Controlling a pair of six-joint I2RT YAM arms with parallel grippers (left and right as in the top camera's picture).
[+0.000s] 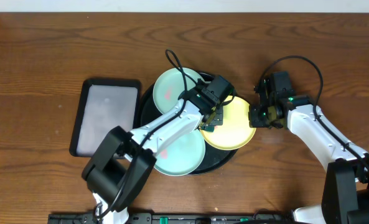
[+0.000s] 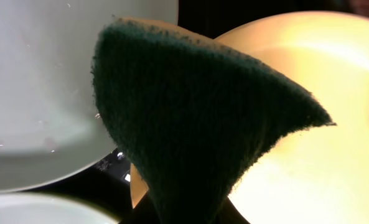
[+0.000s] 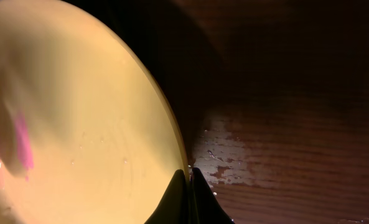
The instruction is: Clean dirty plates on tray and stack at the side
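Three plates lie on the round black tray (image 1: 224, 163): a mint-green plate (image 1: 170, 87) at the back with a reddish smear, a second mint-green plate (image 1: 183, 155) in front, and a yellow plate (image 1: 233, 127) on the right. My left gripper (image 1: 212, 118) hovers over the yellow plate's left edge, shut on a dark green sponge (image 2: 190, 112) that fills the left wrist view. My right gripper (image 3: 189, 177) is shut on the right rim of the yellow plate (image 3: 78, 124). A pink smear (image 3: 23, 140) marks that plate.
A rectangular black tray (image 1: 106, 115) with a whitish inside lies left of the round tray. The wooden table (image 3: 296, 93) shows a wet patch (image 3: 224, 155) beside the yellow plate's rim. The left arm's cable loops above the plates.
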